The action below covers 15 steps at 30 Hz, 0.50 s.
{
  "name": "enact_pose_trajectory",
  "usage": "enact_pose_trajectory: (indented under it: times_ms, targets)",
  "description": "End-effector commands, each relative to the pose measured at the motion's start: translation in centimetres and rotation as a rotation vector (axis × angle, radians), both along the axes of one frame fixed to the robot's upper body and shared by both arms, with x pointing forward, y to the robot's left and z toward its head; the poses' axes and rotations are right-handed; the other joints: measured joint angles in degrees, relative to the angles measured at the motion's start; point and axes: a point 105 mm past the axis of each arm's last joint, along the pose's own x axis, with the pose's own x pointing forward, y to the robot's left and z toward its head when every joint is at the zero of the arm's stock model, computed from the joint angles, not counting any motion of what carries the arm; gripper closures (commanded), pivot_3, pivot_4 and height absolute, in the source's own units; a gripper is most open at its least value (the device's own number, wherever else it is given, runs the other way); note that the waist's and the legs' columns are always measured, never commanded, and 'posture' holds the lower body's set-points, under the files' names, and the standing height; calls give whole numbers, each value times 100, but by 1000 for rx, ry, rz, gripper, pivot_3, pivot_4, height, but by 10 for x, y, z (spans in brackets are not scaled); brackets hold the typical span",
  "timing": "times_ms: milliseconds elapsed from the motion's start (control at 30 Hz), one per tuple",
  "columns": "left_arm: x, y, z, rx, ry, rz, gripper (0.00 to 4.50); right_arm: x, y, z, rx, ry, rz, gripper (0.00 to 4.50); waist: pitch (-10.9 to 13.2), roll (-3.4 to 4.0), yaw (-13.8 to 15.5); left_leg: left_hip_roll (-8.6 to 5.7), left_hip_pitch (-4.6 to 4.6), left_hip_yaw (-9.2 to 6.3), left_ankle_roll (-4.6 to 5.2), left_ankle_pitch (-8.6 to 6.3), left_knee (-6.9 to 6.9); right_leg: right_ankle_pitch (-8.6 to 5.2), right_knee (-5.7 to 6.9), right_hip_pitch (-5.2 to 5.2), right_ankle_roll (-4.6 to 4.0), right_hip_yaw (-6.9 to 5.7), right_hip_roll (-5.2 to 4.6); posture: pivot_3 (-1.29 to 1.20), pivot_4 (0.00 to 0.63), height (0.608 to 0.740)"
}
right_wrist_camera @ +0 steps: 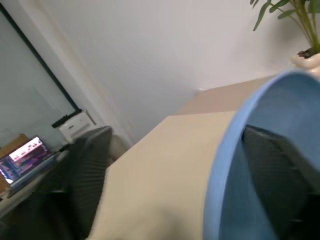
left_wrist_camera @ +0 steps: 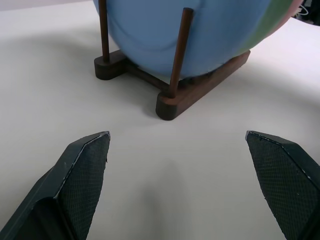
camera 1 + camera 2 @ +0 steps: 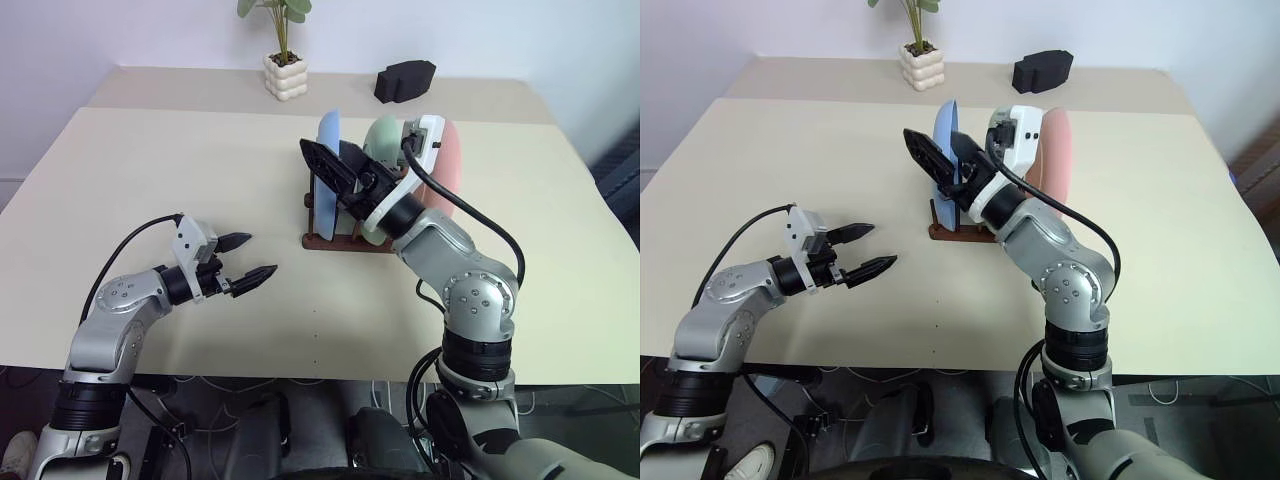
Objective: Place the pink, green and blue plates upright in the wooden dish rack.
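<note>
Smooth round plates (image 3: 328,170), dark pegged wooden rack (image 2: 175,97)

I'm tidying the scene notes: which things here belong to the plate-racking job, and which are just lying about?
Job:
blue plate
green plate
pink plate
wooden dish rack
right gripper

Lying about:
potted plant
black object, at the table's far edge
</note>
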Motion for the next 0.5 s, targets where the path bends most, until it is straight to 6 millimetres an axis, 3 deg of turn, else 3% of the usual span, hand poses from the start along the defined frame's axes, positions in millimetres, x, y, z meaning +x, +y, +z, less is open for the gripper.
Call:
enact_pose_trajectory:
  times_ms: [33, 333, 500]
  targets:
    - [0, -5, 8, -6, -44, -19, 0, -9, -3, 27, -32, -138, -28, 595, 0, 0, 1, 0, 0, 0, 0, 0, 0, 0, 0, 0, 0, 0, 0, 0, 150, 740]
    - [2, -8, 10, -20, -59, -17, 0, -21, -14, 53, -312, -430, -139, 595, 1, 2, 9, 0, -1, 1, 0, 0, -5, 0, -4, -2, 0, 0, -1, 0, 150, 740]
    - [15, 5, 20, -27, -118, 64, 0, -31, -48, 64, -410, -551, -227, 595, 1, 1, 41, 0, -3, 2, 2, 0, -3, 0, -5, -2, 0, 0, -2, 0, 150, 740]
